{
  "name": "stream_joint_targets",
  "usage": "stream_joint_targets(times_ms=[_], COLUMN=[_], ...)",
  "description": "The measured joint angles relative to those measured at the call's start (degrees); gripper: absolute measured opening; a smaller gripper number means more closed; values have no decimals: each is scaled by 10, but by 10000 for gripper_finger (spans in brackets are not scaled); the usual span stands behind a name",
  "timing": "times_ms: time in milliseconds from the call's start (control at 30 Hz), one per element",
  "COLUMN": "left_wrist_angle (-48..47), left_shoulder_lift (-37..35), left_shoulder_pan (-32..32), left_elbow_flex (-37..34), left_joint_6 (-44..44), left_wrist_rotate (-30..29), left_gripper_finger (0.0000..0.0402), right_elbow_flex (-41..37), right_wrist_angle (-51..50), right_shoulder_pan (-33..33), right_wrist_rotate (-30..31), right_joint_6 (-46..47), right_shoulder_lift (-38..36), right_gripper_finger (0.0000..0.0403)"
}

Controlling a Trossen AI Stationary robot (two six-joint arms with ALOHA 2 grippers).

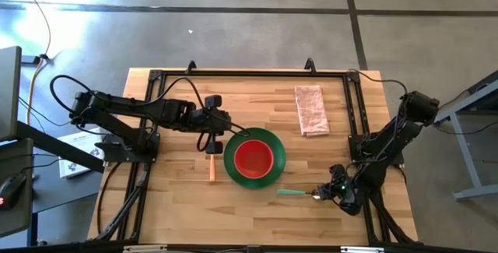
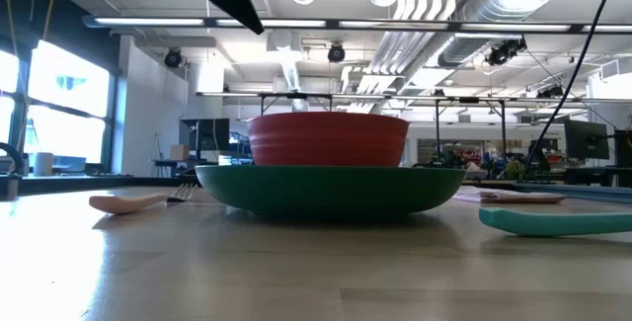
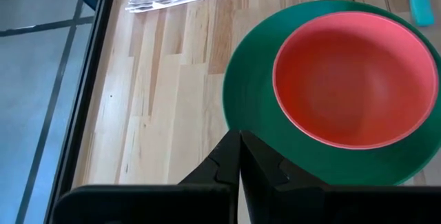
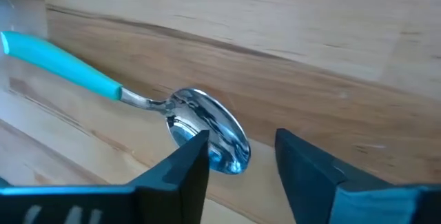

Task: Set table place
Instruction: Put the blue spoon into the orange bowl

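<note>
A red bowl (image 1: 254, 156) sits in a green plate (image 1: 233, 167) on the middle of the wooden table (image 1: 179, 206). A fork with an orange handle (image 1: 212, 166) lies on the table left of the plate. A spoon with a teal handle (image 1: 294, 193) lies flat on the table right of the plate, its metal bowl (image 4: 207, 136) toward my right gripper. My left gripper (image 3: 240, 156) is shut and empty, above the table by the plate's far-left rim. My right gripper (image 4: 241, 156) is open, low over the table at the spoon's bowl. My right gripper has one finger (image 4: 186, 165) standing in front of the edge of the spoon's bowl (image 4: 219, 124), and the other finger is off to the side of it. I cannot tell whether the finger touches the spoon. The spoon lies flat on the table.
A folded pink cloth napkin (image 1: 311, 110) lies at the far right of the table. The black rail frame (image 1: 249, 73) runs round the tabletop. Bare wood shows at the near edge and the far middle.
</note>
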Motion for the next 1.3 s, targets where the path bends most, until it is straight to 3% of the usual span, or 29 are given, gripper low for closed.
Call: stream_joint_targets(times_ms=[433,833,1133,1300], left_wrist_angle=[0,4,119,209], left_shoulder_lift=[0,0,0,5], left_shoulder_pan=[0,0,0,0], left_elbow_flex=[0,0,0,0], left_joint_6=[0,10,105,132], left_wrist_rotate=[0,14,206,256], left_gripper_finger=[0,0,27,73], right_elbow_flex=[0,50,258,410], right_wrist_angle=[-5,-33,-355,-538], right_shoulder_pan=[-5,-17,-54,-97], right_wrist_rotate=[13,17,15,57], right_joint_6=[-15,-57,-137,-236], right_shoulder_lift=[5,-3,-25,-26], right_gripper_finger=[10,0,1,1])
